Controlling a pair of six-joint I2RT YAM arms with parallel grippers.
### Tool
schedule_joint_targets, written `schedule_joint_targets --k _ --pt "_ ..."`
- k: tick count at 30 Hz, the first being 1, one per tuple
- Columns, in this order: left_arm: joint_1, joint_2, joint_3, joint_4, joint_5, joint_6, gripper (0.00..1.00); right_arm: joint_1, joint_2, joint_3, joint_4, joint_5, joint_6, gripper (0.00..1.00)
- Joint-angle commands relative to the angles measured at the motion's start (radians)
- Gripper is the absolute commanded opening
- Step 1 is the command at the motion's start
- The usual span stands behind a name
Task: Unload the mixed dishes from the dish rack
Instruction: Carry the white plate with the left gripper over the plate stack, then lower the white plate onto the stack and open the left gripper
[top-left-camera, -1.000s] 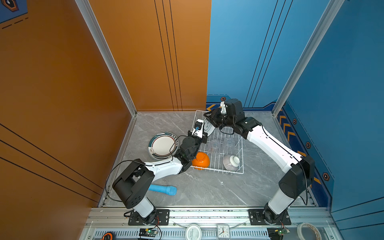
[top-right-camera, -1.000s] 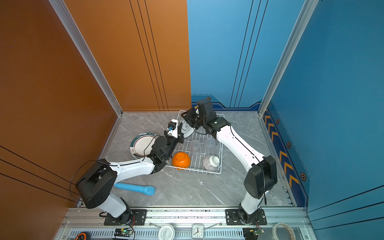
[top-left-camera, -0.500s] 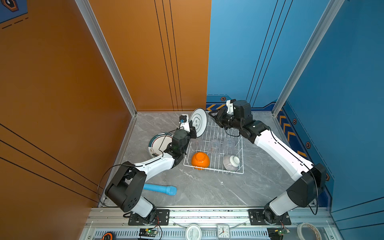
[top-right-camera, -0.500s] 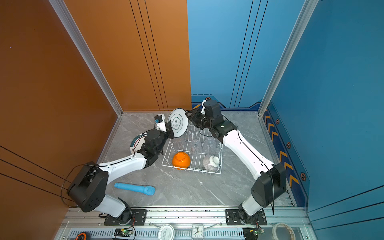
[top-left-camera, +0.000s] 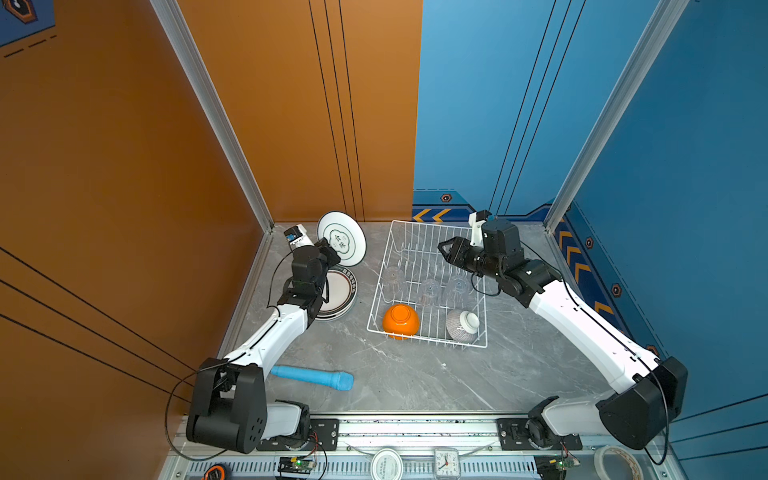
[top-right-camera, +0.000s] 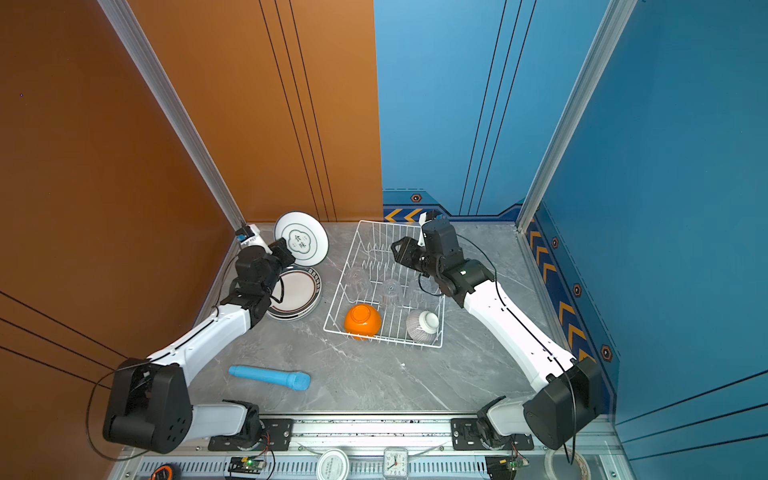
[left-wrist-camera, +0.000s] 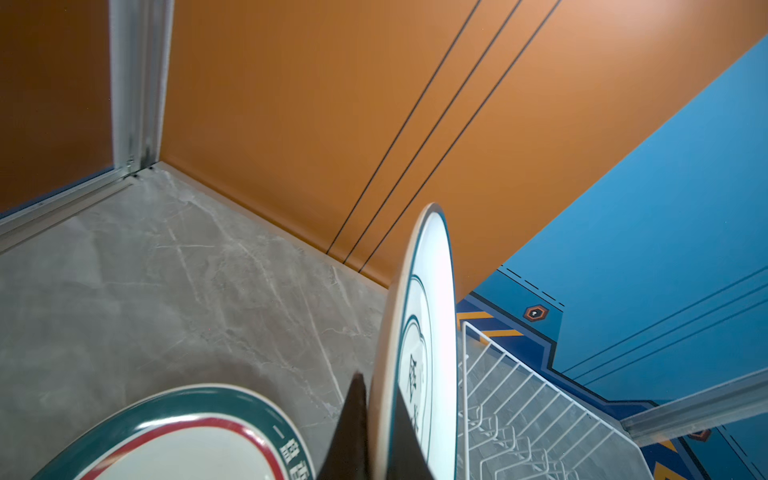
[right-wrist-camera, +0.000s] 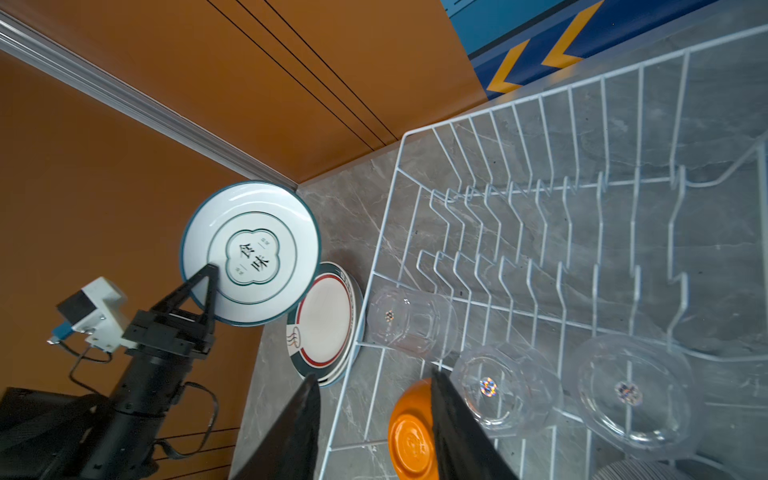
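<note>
Grey marbled worktop (top-left-camera: 415, 386) is carrying the rack (top-left-camera: 415, 253) and, just beside it on the left arm's side, a plate stack (top-left-camera: 338, 291). Over the last second the left gripper (top-left-camera: 331, 254) has been lifting a plate (top-left-camera: 343, 237) out of the rack's far corner and swinging it clear. It is now clamping the plate's lower rim and holding it on edge, face toward the rack, above the far side of the plate stack and not touching it. The right gripper (top-left-camera: 444, 251), which was at that plate a second ago, is backing off over the rack's far prongs with its jaws apart and nothing between them. The rack is therefore no longer holding any plate; three tumblers (top-left-camera: 430, 291), the orange bowl (top-left-camera: 400, 321) and the striped bowl (top-left-camera: 463, 326) are still sitting in it. The step in hand is probably laying the plate flat on the plate stack, which calls for tilting it before release. The right arm appears free for a tumbler.
</note>
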Motion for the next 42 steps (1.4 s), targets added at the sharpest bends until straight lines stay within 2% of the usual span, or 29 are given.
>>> schedule_joint_targets --k 1,6,10,16,21,35,38,42 --pt "0.026 -0.06 -0.014 -0.172 0.005 -0.056 0.0 -0.009 -0.01 -0.039 -0.078 0.042 -0.103 0.46" --pt "0.091 -0.076 -0.044 -0.274 0.063 -0.061 0.0 -0.014 0.01 -0.054 -0.081 0.032 -0.127 0.46" --pt "0.163 -0.079 -0.099 -0.267 0.118 -0.107 0.0 -0.02 0.02 -0.06 -0.088 0.038 -0.136 0.46" --pt "0.206 -0.044 -0.12 -0.243 0.159 -0.102 0.0 -0.035 0.014 -0.081 -0.089 0.04 -0.129 0.46" --pt "0.268 0.029 -0.129 -0.166 0.266 -0.166 0.0 -0.042 -0.001 -0.091 -0.109 0.039 -0.124 0.46" --pt "0.289 0.131 -0.151 -0.109 0.402 -0.206 0.0 -0.042 -0.037 -0.121 -0.123 0.066 -0.096 0.47" --pt "0.296 0.115 -0.165 -0.141 0.389 -0.208 0.07 -0.039 -0.036 -0.121 -0.126 0.069 -0.093 0.47" --pt "0.297 0.075 -0.176 -0.182 0.378 -0.186 0.28 -0.032 -0.038 -0.122 -0.137 0.087 -0.095 0.47"
